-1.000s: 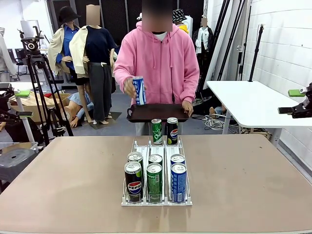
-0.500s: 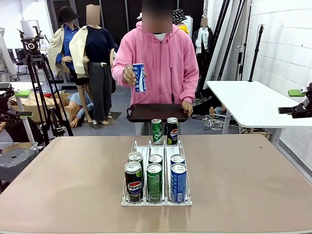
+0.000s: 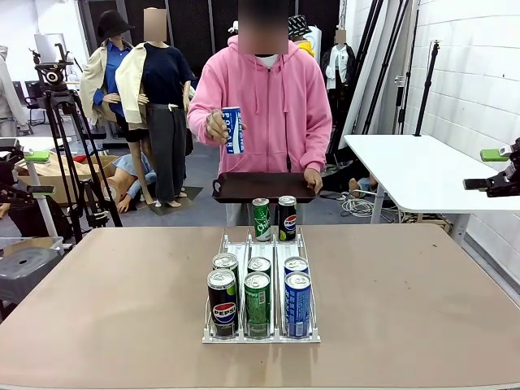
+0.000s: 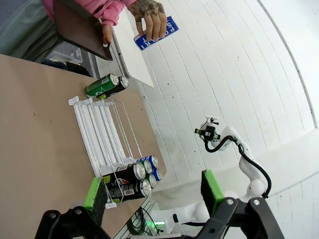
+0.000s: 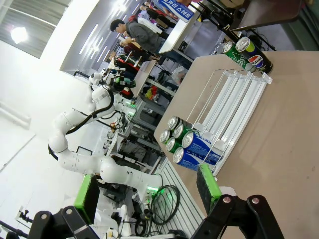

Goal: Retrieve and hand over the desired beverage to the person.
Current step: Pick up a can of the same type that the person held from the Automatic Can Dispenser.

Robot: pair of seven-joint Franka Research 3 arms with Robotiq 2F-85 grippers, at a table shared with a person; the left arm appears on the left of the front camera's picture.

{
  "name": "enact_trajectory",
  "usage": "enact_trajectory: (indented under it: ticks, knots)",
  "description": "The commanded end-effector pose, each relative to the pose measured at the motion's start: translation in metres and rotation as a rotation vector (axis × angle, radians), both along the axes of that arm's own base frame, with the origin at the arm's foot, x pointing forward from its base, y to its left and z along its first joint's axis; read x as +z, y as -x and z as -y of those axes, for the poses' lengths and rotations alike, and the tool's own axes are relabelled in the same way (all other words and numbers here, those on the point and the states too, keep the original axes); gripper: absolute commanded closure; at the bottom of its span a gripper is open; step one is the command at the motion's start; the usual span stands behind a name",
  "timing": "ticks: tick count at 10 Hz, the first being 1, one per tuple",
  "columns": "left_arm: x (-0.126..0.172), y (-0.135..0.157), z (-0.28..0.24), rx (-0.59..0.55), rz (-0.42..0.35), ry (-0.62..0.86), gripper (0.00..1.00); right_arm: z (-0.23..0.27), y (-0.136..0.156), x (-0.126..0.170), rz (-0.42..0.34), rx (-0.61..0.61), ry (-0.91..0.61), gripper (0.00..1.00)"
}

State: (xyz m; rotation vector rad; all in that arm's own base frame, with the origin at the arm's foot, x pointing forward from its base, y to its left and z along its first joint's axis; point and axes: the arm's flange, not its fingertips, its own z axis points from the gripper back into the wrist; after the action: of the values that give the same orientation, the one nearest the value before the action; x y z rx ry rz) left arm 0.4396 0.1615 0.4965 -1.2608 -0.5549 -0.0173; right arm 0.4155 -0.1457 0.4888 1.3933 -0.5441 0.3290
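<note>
– So, where's the drink at?
– Person [image 3: 260, 97] across the table [image 3: 406, 284] holds a blue can [image 3: 232, 130] up at chest height, over the tray [image 3: 262, 187] in their other hand. More cans [image 3: 257, 301] sit in the rack [image 3: 244, 244] mid-table.
– And the claws?
– Left gripper [image 4: 153, 191] and right gripper [image 5: 147, 191] are both spread wide, gripping nothing.

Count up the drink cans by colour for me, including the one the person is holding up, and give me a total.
Black cans: 3
Green cans: 3
Blue cans: 3 (2 in the rack, 1 in the person's hand)
Total: 9
</note>
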Motion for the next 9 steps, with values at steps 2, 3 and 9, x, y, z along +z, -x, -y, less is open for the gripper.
enact_trajectory:
  ticks: [2,3,9]
  knots:
    - [-0.0006,0.0027,-0.0002,-0.004,0.001,0.005,0.0,-0.0005,0.0012,-0.0012,-0.006,0.005,-0.014,0.0]
    - [-0.0006,0.0027,-0.0002,-0.004,0.001,0.005,0.0,-0.0005,0.0012,-0.0012,-0.006,0.005,-0.014,0.0]
    - [-0.0006,0.0027,-0.0002,-0.004,0.001,0.005,0.0,-0.0005,0.0012,-0.0012,-0.006,0.005,-0.014,0.0]
